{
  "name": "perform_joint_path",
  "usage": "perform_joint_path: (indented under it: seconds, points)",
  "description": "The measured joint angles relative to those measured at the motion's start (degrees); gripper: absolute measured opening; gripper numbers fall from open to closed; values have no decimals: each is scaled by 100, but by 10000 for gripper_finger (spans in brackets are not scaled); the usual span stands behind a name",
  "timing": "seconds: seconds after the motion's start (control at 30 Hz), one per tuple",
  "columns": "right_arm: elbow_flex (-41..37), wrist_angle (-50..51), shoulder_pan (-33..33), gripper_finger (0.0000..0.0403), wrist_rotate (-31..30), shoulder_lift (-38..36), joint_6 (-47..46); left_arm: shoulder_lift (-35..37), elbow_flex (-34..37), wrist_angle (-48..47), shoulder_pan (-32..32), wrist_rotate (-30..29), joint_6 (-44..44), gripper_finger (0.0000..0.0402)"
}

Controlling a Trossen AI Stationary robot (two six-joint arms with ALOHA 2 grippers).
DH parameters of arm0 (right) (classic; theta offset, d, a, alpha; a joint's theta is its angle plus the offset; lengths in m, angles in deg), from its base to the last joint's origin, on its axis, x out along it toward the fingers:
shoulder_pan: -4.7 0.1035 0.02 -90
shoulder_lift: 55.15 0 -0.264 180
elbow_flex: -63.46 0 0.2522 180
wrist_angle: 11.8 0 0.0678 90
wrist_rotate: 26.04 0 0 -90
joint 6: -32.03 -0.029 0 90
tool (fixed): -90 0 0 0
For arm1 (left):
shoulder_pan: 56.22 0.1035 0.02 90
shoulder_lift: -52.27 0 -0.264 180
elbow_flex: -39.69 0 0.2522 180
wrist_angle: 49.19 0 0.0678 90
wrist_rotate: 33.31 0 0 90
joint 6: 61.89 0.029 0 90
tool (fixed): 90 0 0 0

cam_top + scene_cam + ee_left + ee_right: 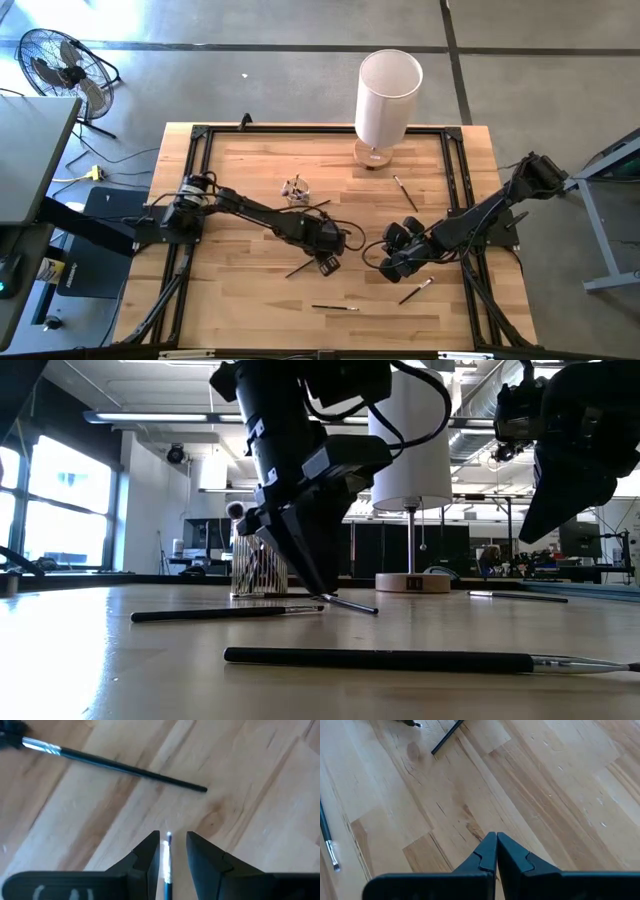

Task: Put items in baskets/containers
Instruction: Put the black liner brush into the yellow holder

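My left gripper [328,264] [322,588] points down at the middle of the table with its fingertips at the wood. It is open, and a thin brush [165,857] with a silver ferrule lies between its fingers. My right gripper [392,265] [496,837] is shut and empty. It hovers above bare wood to the right of the left gripper. The small glass cup [296,190] [258,565] stands upright farther back with several brushes in it. Loose brushes lie flat on the table [335,307] [415,291] [404,190] [115,765]. My left gripper comes from above, pointing down, with one finger on each side of the brush's ferrule end [166,845], and the fingers lie along it. The brush lies close against one finger [150,855]. I cannot tell whether they touch. The brush rests on the table.
A tall white cylinder [388,95] on a round wooden base stands at the table's far edge. A black frame [200,150] runs round the tabletop. A long dark brush [400,659] lies near the table's near edge. A floor fan [60,70] stands off the table.
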Motion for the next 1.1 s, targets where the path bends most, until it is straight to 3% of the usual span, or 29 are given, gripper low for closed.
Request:
perform_joint_path:
  seconds: [0.23,0.77,1.0,1.1]
  points:
    - [0,3,1,7,-2,0,1,0,0,-10,-113,-287,-60,94]
    - [-4,-14,1,7,61,-2,-2,-378,-20,125,-198,-152,-393,92]
    - [-4,-12,1,7,105,0,-2,-391,0,95,-185,-274,-295,11]
    - [-4,-10,1,7,67,0,-1,-398,-31,79,-184,-219,154,9]
